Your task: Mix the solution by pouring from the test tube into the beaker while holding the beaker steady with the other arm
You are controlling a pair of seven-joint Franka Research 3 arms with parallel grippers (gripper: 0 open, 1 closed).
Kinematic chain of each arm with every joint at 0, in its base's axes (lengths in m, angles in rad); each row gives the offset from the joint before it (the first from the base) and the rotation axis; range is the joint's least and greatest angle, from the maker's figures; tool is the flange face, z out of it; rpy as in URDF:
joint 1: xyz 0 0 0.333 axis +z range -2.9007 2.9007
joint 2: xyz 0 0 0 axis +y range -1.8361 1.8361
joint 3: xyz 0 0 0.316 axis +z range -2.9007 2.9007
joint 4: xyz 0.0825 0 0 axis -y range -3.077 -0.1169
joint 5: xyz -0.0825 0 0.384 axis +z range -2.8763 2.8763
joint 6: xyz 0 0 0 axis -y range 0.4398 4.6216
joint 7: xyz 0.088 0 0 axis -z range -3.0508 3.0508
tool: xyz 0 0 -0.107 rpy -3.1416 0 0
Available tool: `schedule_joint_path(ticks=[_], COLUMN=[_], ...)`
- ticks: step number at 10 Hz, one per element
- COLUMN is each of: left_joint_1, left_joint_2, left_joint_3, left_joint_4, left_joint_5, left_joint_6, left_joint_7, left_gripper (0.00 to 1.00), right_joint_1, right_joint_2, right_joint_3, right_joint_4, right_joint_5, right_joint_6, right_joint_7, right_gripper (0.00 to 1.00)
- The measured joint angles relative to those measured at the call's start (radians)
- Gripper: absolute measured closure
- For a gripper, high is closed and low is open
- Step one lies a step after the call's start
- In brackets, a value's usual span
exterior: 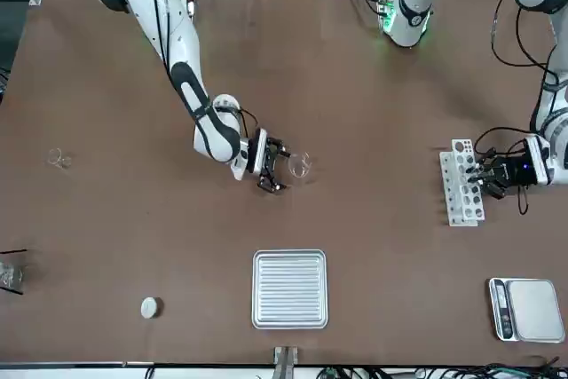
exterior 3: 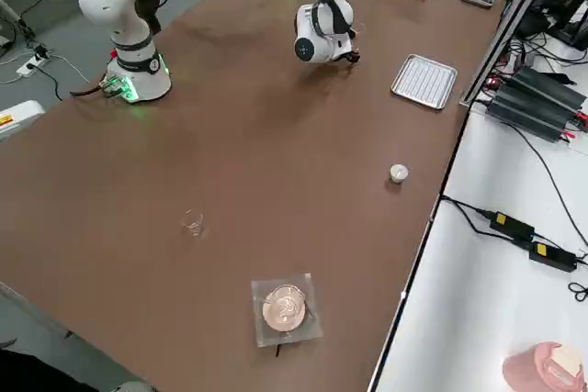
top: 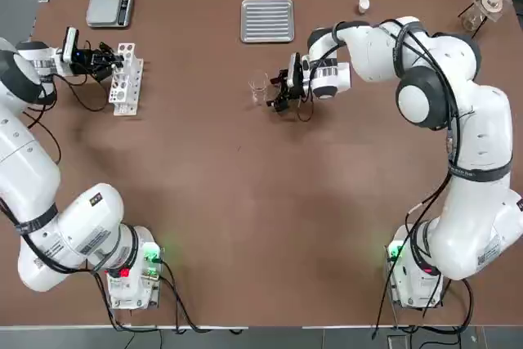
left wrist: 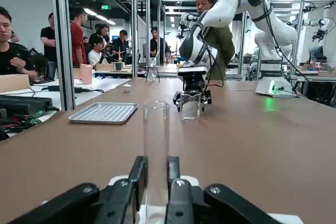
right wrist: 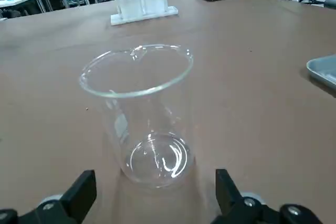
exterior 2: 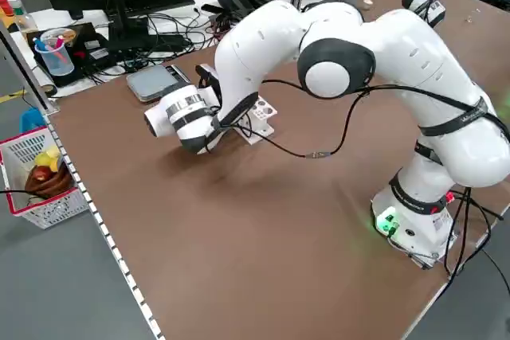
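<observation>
Nearest us in the left side view looms the left arm (exterior 2: 446, 109), one of two; its partner, the right arm (top: 478, 145), spans the right of the top view. Both reach over one brown table (top: 245, 202). The left side view alone adds one white basket (exterior 2: 48, 189) with a red rim, at its left edge.

We count one metal tray (top: 267, 20), at the top view's upper centre, and one white rack (top: 127, 83), upper left, with the left gripper (left wrist: 157, 162) at it. One scale (top: 109, 10) lies farther up. The right side view shows us one tripod stand (exterior 3: 287, 309), lower centre, topped by a wire gauze with a round pale centre.

We find one beaker (right wrist: 152, 129), upright on the table left of the right gripper (right wrist: 156, 179) in the top view. That gripper stands wide open, its fingers short of the glass (the right wrist view makes this plain). The left wrist view reveals one clear test tube (left wrist: 156, 145), upright, clamped between the left gripper's closed fingers.

Smallest, we see one tiny glass piece (exterior: 59, 159), left in the front view, and one white cap (exterior: 150, 308), lower left there.
</observation>
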State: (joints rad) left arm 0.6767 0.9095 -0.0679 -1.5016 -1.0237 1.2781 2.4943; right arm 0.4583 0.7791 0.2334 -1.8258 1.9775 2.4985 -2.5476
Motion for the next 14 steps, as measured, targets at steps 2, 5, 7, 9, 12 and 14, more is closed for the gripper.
schedule_joint_path(ticks=[2,5,7,9,12,14], left_joint_1=[0.000,0.000,0.000,0.000,-0.001,0.000], left_joint_2=[-0.014,-0.033,-0.036,-0.040,-0.045,-0.046], left_joint_3=[-0.001,-0.004,-0.008,-0.012,-0.017,-0.017], left_joint_4=[0.003,0.003,0.003,0.003,0.003,0.003], left_joint_5=[0.000,0.000,0.000,0.000,0.000,0.000], left_joint_6=[-0.007,-0.017,-0.026,-0.053,-0.061,-0.061], left_joint_7=[0.000,0.000,0.000,0.001,0.001,0.001], left_gripper=[0.79,0.79,0.79,0.79,0.79,0.79], right_joint_1=[0.013,0.036,0.041,0.047,0.048,0.049], right_joint_2=[0.000,-0.004,-0.004,-0.004,-0.004,-0.004], right_joint_3=[0.001,0.001,0.001,0.001,0.001,0.001], right_joint_4=[-0.001,-0.001,-0.001,-0.001,-0.001,-0.001], right_joint_5=[0.025,0.040,0.046,0.054,0.060,0.061], right_joint_6=[0.000,0.000,0.000,0.000,0.000,0.000], right_joint_7=[-0.002,-0.003,-0.003,-0.003,-0.004,-0.005], right_gripper=[0.00,0.00,0.00,0.00,0.00,0.00])
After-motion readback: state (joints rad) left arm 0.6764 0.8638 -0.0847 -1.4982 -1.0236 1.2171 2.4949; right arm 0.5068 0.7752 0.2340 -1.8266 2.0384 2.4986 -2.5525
